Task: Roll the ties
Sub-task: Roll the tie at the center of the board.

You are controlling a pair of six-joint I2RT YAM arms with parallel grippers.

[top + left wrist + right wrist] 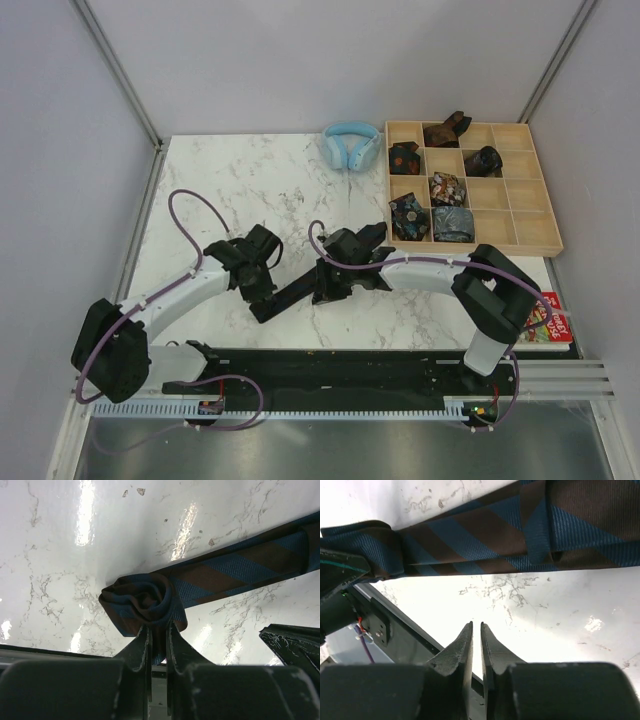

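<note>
Brown-blue tie [230, 572], roll pinched in left end effector [157, 630], lies near table [55, 580] edge.

White marble table [250, 190] between plain grey walls [300, 60].

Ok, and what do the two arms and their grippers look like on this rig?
Both arms have white links, left arm and right arm, with bulky black joint housings and a thin purple cable looping along each. The left gripper and right gripper are black, their tapering fingers scuffed pale at the edges.
</note>
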